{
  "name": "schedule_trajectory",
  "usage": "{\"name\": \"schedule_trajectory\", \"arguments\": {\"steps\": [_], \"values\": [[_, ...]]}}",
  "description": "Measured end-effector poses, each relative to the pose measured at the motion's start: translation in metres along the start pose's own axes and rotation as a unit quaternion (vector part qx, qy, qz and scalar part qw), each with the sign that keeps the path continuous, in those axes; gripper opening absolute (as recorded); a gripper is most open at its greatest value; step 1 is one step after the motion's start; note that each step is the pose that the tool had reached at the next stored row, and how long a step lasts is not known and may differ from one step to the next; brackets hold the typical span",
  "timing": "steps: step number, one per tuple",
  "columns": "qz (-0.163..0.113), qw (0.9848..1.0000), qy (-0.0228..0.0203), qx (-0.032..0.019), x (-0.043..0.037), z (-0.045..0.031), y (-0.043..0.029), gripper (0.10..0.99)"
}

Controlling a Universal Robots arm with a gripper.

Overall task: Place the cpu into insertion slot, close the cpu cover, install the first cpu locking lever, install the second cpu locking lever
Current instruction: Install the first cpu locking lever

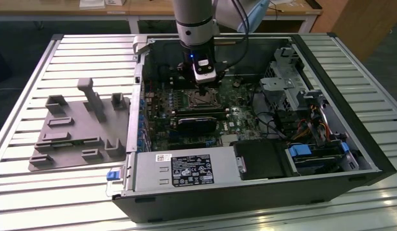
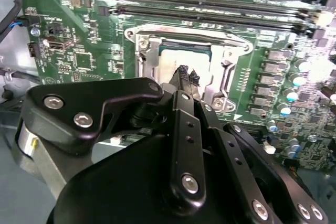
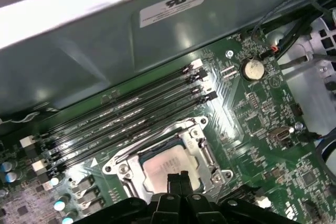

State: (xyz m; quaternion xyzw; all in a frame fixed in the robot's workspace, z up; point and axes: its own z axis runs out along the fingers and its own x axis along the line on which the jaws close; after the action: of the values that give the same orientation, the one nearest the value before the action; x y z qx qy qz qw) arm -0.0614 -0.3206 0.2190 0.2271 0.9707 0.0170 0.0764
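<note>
Chip: flat square cpu with dull silver-grey metal top (image 3: 169,169) lying face-up in the square dark insertion slot (image 3: 137,178) on the green circuit board (image 3: 252,114), inside the open computer case (image 1: 352,144).
Orientation: flat, square, so no long axis; edges parallel to the slot rim.
Cover: thin silver-grey metal frame plate, the cpu cover (image 2: 149,59), apparently lying around the chip; locked or not, cannot tell.
Gripper: black two-fingered gripper (image 3: 179,178) directly over the chip, fingers together, clamped on nothing.
Neighbours: long narrow black memory slots (image 3: 131,116) just beside the socket.
Advice, judged: press straight down, gently, centred; avoid sideways drag on the chip.
</note>
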Motion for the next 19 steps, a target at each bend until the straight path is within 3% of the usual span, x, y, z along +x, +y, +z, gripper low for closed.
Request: {"name": "schedule_trajectory", "arguments": {"steps": [4,14,19], "values": [[-0.012,0.9999,0.0039,0.0000,-0.0039,0.0016,0.0019,0.102],[-0.042,0.9989,0.0163,0.0123,-0.0080,0.0036,0.0039,0.102],[-0.058,0.9978,0.0251,0.0165,-0.0105,0.0054,0.0052,0.102]]}}
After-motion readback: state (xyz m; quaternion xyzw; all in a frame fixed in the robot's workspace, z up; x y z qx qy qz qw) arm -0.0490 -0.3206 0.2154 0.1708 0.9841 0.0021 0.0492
